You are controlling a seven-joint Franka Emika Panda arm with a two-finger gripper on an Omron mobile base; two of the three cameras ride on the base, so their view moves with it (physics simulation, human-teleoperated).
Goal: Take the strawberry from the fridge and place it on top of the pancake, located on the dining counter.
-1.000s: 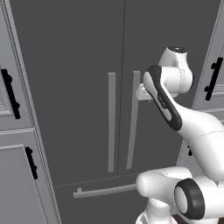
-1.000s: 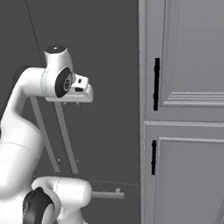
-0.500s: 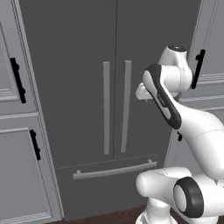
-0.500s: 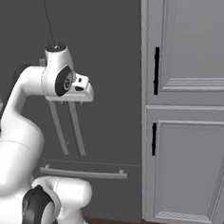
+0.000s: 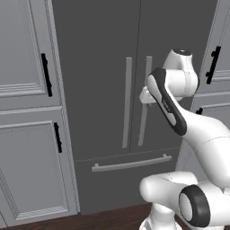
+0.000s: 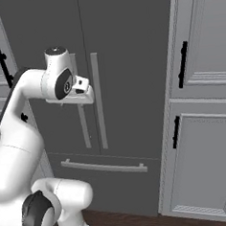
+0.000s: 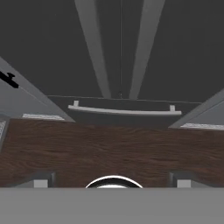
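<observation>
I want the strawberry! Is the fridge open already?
No, both doors of the fridge are shut, handles side by side.

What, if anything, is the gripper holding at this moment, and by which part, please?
Nothing is held. In the hand view the gripper stands open, its fingertips wide apart with bare floor between them, facing the closed fridge and short of its handles.

Glossy white arm (image 5: 202, 130), dark joints

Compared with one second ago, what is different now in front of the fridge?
The base has backed away and shifted, so the fridge sits further off. The pincer now stands open and empty. The fridge doors stay closed, and the arm keeps about the same pose.
</observation>
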